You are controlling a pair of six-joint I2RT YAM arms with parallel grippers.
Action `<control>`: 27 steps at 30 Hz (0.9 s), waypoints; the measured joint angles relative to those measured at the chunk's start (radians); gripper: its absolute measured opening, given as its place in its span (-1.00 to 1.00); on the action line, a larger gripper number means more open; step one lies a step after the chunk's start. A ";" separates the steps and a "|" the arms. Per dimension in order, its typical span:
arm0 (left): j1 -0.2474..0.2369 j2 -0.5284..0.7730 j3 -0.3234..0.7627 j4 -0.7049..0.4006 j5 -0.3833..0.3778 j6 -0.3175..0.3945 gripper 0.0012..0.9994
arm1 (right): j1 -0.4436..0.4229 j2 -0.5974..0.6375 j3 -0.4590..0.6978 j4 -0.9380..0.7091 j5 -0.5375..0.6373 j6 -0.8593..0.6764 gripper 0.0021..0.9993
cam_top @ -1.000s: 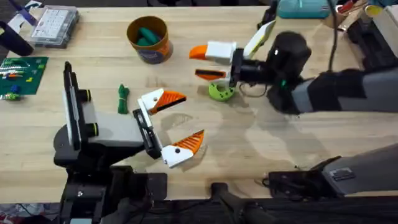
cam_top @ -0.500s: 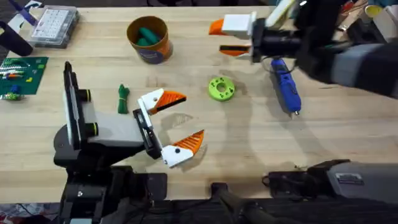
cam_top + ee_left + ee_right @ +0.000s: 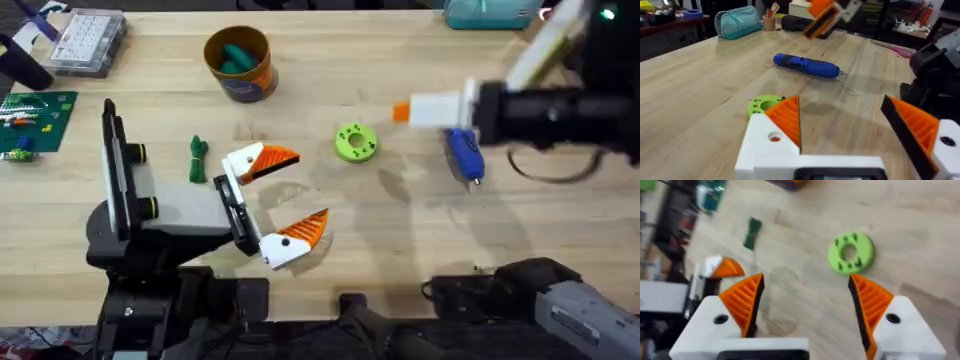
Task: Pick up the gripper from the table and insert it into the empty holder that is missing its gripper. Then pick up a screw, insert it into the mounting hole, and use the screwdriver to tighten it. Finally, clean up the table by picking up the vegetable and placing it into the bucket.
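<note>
Both grippers empty: left gripper [image 3: 272, 205] spread wide, right gripper [image 3: 805, 312] wide over the lime-green flat ring [image 3: 850, 253], blue-handled screwdriver [image 3: 463, 154] nearby.

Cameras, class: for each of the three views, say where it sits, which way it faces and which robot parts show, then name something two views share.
Overhead: above the arms' bases, looking down and forward at the table; both arms show.
Left wrist: on the left arm, looking low across the table at the screwdriver; its left gripper shows, open.
Right wrist: on the right arm, looking down; its right gripper shows, open.
Shared: the lime-green ring lies in both wrist views.
</note>
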 joint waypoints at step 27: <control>0.000 0.000 0.000 0.000 0.000 0.000 0.98 | 0.236 0.236 0.189 -0.270 0.535 -0.295 1.00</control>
